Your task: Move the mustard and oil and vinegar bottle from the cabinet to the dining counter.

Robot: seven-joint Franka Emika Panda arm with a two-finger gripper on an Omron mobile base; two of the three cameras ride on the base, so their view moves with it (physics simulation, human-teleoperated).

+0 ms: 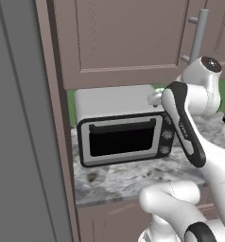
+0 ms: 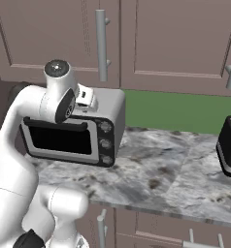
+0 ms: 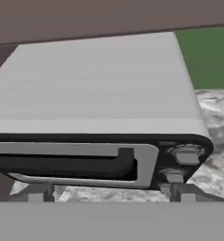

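Claw spread wide, empty, hovering above microwave top.

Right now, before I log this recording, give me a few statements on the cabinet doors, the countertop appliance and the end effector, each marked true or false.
1. The brownish-mauve panelled wall cabinet has its doors closed. True.
2. The grey toaster oven with a dark glass door stands open. False: it is closed.
3. The end effector grips a yellow bottle. False: its fingertips are apart, holding nothing, above the oven.
4. The marbled stone counter carries the oven. True.
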